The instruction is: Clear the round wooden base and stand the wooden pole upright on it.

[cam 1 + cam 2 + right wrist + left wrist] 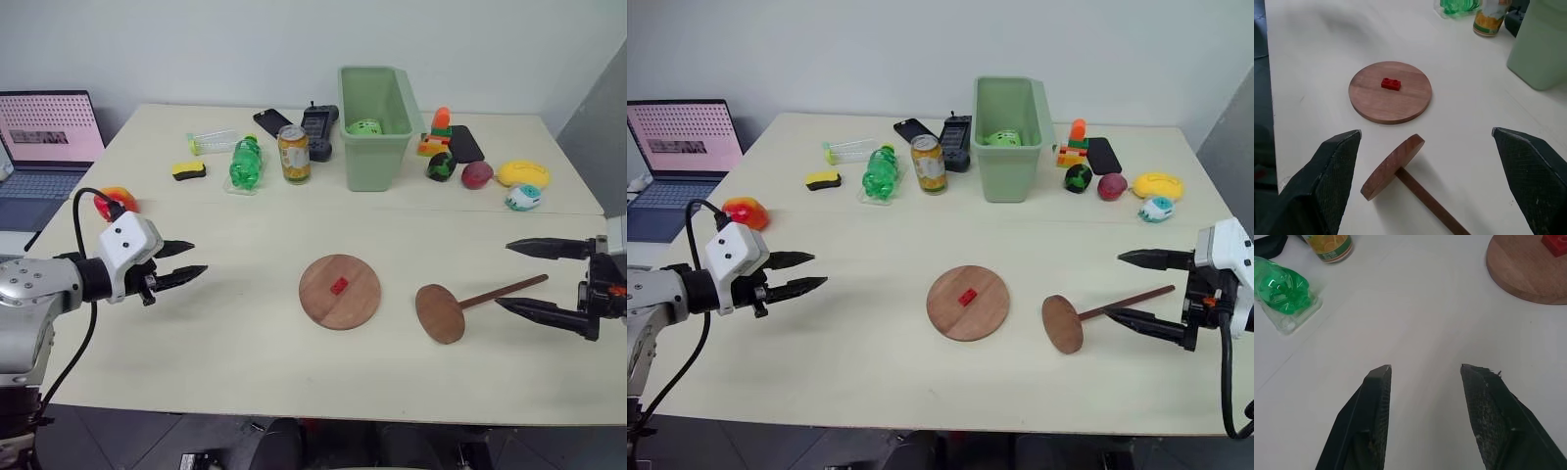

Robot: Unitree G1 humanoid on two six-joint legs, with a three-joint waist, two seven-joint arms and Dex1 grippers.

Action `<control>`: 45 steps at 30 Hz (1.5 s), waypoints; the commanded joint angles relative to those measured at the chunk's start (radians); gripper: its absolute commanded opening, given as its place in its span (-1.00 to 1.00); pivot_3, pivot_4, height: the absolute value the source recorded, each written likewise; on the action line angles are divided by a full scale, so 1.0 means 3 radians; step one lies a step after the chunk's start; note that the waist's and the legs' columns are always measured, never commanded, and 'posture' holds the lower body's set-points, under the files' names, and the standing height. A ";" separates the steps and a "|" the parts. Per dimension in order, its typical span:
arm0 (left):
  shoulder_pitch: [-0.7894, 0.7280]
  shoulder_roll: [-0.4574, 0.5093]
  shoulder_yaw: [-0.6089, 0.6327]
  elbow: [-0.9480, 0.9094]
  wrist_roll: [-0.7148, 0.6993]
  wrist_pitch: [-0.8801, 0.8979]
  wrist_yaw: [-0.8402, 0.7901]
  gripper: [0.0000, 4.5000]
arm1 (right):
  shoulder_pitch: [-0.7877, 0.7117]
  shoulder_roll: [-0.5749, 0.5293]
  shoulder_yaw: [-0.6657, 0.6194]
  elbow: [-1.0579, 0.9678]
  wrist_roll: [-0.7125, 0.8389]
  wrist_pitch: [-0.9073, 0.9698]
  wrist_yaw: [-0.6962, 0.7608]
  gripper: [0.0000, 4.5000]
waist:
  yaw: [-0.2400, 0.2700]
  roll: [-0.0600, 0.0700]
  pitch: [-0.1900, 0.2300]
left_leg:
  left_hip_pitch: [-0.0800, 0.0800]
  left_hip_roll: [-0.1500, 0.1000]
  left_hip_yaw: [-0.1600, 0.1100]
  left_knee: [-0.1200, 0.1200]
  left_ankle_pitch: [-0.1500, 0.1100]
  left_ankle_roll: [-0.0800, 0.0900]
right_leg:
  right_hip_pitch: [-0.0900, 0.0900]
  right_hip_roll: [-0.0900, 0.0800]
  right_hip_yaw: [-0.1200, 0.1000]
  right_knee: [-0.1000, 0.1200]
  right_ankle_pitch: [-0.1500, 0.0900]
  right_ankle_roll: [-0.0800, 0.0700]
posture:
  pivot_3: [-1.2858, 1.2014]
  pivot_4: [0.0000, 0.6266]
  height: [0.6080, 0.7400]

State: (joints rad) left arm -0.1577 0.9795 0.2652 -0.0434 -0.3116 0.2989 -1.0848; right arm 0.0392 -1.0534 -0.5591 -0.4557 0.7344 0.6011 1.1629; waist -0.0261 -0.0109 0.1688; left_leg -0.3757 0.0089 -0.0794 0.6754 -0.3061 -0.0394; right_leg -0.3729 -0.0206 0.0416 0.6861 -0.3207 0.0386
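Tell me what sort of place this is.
Probably a lab or office test bench: a plain pale table against a bare wall, an open laptop at one corner, and an odd mix of props such as a green bin and toy fruit.

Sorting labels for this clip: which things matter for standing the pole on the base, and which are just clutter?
Job: round wooden base; red brick on it; wooden pole, lying down.

Clutter: green bin, drink can, green bottle, laptop.

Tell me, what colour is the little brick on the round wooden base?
Red. The brick shows best in the right wrist view.
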 commanded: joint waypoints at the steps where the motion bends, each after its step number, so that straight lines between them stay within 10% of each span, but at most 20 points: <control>1: -0.0043 0.0050 0.0036 -0.0120 -0.0094 0.0017 -0.0064 0.42 | -0.0176 0.0038 0.0103 -0.0212 0.0200 0.0098 -0.0166 1.00 | -0.0001 0.0000 0.0000 | 0.0000 0.0000 0.0000 0.0000 0.0000 0.0000 | 0.0000 0.0000 0.0000 0.0000 0.0000 0.0000 | 0.03 -0.52 1.00; 8: -0.0150 -0.0052 -0.0308 -0.0350 -0.0046 0.0031 -0.0114 0.99 | -0.0810 0.0115 0.0749 -0.0625 0.0444 0.0488 -0.0743 1.00 | -0.0002 0.0001 0.0001 | -0.0003 0.0001 -0.0001 0.0001 0.0000 0.0000 | -0.0003 0.0000 0.0001 0.0001 0.0000 0.0000 | 0.03 -0.52 1.00; 19: -0.0800 -0.0718 -0.1364 -0.0472 0.0096 0.0251 -0.0140 0.99 | -0.1605 0.0033 0.1543 -0.0832 0.0487 0.1147 -0.1149 1.00 | 0.0009 0.0001 0.0001 | -0.0020 -0.0005 -0.0011 0.0005 0.0000 0.0000 | -0.0007 0.0002 -0.0004 -0.0010 0.0001 0.0001 | 0.03 -0.52 1.00; 38: -0.1316 -0.1662 -0.2065 0.0271 0.0690 0.0334 0.0353 0.99 | -0.1222 -0.0062 0.1375 -0.1106 0.0378 0.1085 -0.1278 1.00 | 0.0000 0.0001 0.0001 | -0.0021 -0.0006 -0.0007 0.0008 0.0000 0.0001 | -0.0009 0.0002 -0.0006 -0.0009 0.0001 0.0002 | 0.03 -0.52 1.00; 45: -0.1289 -0.1689 -0.2103 0.0323 0.0836 0.0251 0.0399 0.42 | -0.1248 -0.0067 0.1399 -0.1091 0.0344 0.1040 -0.1244 1.00 | 0.0005 0.0000 0.0001 | -0.0021 -0.0007 -0.0009 0.0008 0.0000 0.0001 | -0.0008 0.0002 -0.0006 -0.0009 0.0001 0.0001 | 0.03 -0.52 1.00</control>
State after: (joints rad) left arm -0.5492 0.4775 -0.3607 0.0588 -0.0694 0.3847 -0.9711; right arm -0.3264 -1.0682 -0.1156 -0.7645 0.8436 0.9364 0.7852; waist -0.0247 -0.0108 0.1691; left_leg -0.3820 0.0068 -0.0822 0.6778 -0.3060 -0.0392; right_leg -0.3753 -0.0199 0.0399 0.6835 -0.3203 0.0391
